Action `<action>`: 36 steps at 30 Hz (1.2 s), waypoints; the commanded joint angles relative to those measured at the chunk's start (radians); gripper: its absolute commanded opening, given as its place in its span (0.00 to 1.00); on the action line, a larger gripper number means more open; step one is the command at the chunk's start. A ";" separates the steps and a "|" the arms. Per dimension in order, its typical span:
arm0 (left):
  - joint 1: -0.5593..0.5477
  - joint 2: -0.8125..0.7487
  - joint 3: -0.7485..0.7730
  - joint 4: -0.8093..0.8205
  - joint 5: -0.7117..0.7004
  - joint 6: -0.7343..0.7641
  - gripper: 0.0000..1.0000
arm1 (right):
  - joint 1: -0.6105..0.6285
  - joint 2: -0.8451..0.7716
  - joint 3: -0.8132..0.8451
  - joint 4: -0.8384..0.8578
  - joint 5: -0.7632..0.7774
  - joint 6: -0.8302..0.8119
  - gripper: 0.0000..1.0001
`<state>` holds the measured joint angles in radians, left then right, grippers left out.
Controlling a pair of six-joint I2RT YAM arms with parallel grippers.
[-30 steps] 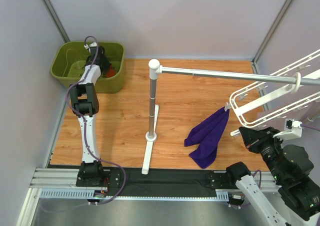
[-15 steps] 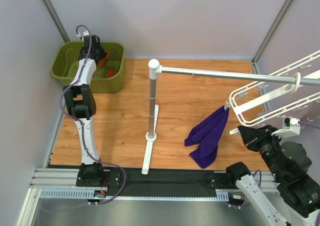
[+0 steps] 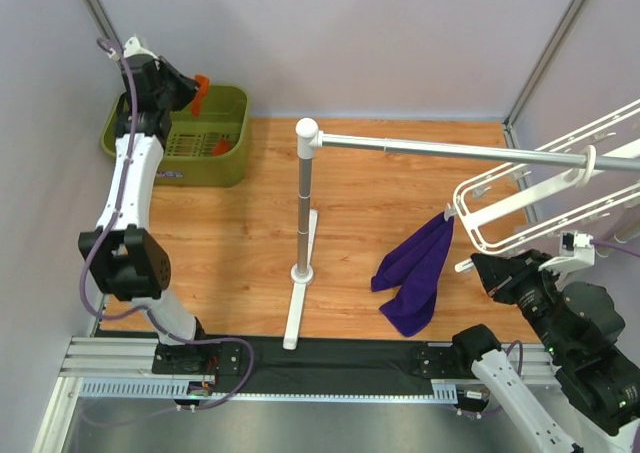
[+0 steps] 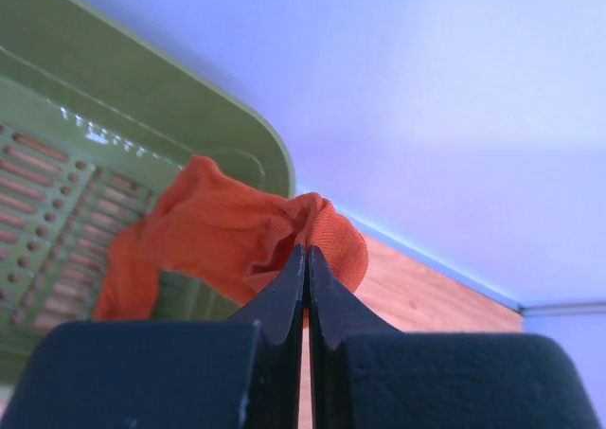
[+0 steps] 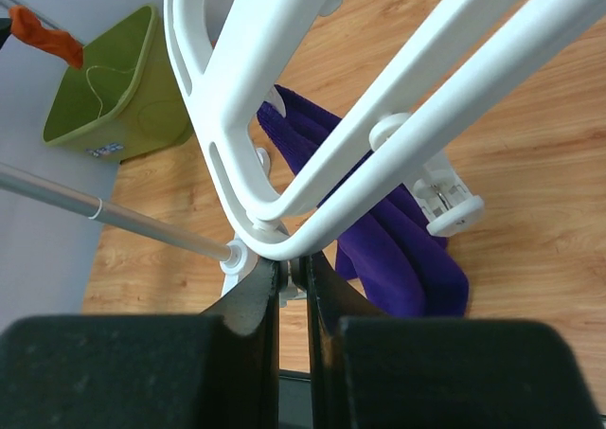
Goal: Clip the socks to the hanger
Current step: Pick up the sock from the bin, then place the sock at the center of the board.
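My left gripper (image 3: 188, 89) is shut on one orange-red sock (image 3: 201, 90) and holds it in the air above the back rim of the green basket (image 3: 215, 169). In the left wrist view the sock (image 4: 218, 230) hangs from the closed fingertips (image 4: 307, 255). The second sock (image 3: 222, 147) lies in the basket. My right gripper (image 3: 482, 269) is shut on the lower corner of the white hanger (image 3: 520, 208). In the right wrist view the jaws (image 5: 294, 270) pinch a white part just under the hanger frame (image 5: 284, 69).
A dark purple cloth (image 3: 415, 273) hangs from a hanger clip and drapes onto the wooden table. A silver rail (image 3: 450, 150) on a white post (image 3: 302, 223) spans the middle to the right. Walls close in at the back and sides.
My left arm has risen out of the basket and swung back and to the left, carrying the sock up with it. The right gripper and hanger have barely shifted.
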<state>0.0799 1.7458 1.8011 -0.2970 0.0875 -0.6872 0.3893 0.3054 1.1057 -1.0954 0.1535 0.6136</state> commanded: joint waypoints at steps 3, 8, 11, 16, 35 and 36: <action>0.001 -0.308 -0.218 0.015 0.121 -0.100 0.00 | 0.000 0.057 0.013 -0.156 -0.103 -0.057 0.00; -0.034 -0.630 -0.382 -0.088 0.039 -0.078 0.00 | -0.001 0.119 0.080 -0.144 -0.137 -0.084 0.00; -0.058 -0.706 -0.392 -0.144 0.057 -0.026 0.00 | 0.000 0.142 0.121 -0.138 -0.180 -0.106 0.00; -0.077 -0.718 -0.359 -0.234 0.077 0.069 0.00 | -0.001 0.118 0.123 -0.142 -0.183 -0.103 0.00; -0.086 -0.522 -0.420 -0.070 0.489 0.347 0.00 | -0.001 0.024 0.103 -0.235 -0.163 -0.026 0.00; -0.085 -0.526 -0.457 -0.009 0.542 0.304 0.00 | 0.000 0.026 0.102 -0.232 -0.167 -0.022 0.00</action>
<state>-0.0147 1.2270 1.4231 -0.4549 0.4347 -0.3317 0.3893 0.3374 1.2259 -1.1988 0.0017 0.5697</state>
